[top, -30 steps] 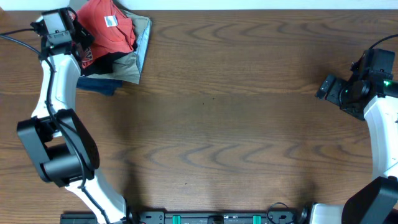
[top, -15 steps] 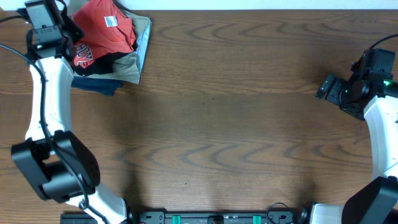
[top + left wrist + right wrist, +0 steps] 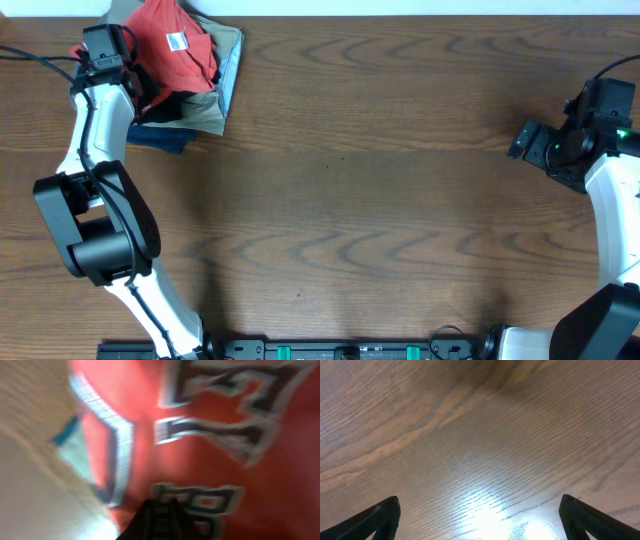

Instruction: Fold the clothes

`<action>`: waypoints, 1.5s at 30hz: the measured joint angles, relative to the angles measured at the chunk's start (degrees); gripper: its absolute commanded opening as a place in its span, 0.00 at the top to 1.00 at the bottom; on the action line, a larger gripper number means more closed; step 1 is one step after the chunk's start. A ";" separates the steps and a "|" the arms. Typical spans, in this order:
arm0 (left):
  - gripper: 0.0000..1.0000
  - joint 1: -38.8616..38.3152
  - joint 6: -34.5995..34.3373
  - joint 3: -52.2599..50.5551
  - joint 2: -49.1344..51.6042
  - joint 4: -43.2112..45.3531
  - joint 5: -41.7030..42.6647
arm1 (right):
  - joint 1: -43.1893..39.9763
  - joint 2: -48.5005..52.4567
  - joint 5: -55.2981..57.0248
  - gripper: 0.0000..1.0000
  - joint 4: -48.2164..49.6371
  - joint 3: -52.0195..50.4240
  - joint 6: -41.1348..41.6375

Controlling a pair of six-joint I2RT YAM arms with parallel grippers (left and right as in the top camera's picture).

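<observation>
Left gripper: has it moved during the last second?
Yes. The left gripper swung toward the table's left edge, then came back right, ending at the left side of the folded pile.

Red T-shirt [image 3: 180,50] tops a folded pile [image 3: 205,112] in the desk's [image 3: 380,200] far-left corner, left end effector [image 3: 138,82] at its edge.

A robotics lab: cabled robot arms [image 3: 100,150] flank a wood-grain table [image 3: 380,200].
</observation>
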 measured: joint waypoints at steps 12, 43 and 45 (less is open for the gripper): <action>0.89 -1.68 0.17 -0.07 -9.16 1.84 -9.11 | 0.00 0.00 0.00 0.01 0.00 0.00 0.00; 0.87 -6.40 -5.84 0.11 6.54 30.03 6.54 | 0.00 0.00 0.00 0.01 0.00 0.00 0.00; 0.87 -6.40 -5.75 0.11 7.19 29.94 6.75 | 0.00 0.00 0.00 0.01 0.02 0.00 0.00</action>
